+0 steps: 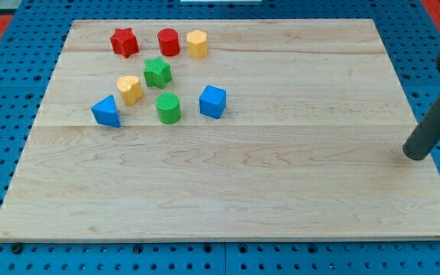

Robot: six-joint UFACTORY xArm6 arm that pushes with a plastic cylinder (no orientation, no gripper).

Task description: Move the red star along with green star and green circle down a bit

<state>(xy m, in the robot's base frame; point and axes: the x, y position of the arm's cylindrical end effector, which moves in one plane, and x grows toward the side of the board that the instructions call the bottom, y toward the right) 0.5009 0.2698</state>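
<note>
Resting at the tabletop (281, 191)'s right edge, my tip (416, 155), a bare rod end effector pinching nothing, is needing to circle above the red star (124, 42), green star (157, 72) and green circle (169, 108), all sitting far to its left

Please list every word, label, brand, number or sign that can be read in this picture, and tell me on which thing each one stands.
None: no readable text in this view.
The board, the red star, green star, green circle and the other blocks carry no print.
My tip, at the view's right and far from the blocks, is on a plain dark rod.
</note>
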